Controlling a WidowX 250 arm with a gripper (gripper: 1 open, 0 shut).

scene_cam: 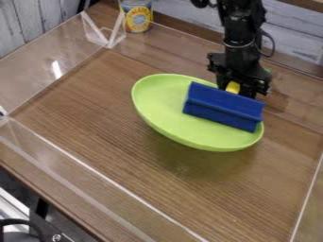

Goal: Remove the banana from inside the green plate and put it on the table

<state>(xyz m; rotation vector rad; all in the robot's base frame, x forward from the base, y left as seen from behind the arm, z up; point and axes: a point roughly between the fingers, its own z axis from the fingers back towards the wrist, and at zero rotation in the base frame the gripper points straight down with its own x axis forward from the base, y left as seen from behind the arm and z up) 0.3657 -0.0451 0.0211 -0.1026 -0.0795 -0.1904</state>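
Observation:
The lime-green plate (pixel 167 106) lies on the brown wood table (pixel 89 132), right of centre. A blue ridged block (pixel 224 105) rests in its right half. My black gripper (pixel 240 86) points straight down at the plate's far right rim, just behind the block. Its fingers are closed around a small yellow piece, the banana (pixel 235 88), most of which is hidden by the fingers and the block.
Clear acrylic walls (pixel 36 59) border the table on the left, front and right. A folded clear stand (pixel 104 31) and a yellow can (pixel 136 15) stand at the back left. The arm (pixel 235 24) rises from the gripper toward the back.

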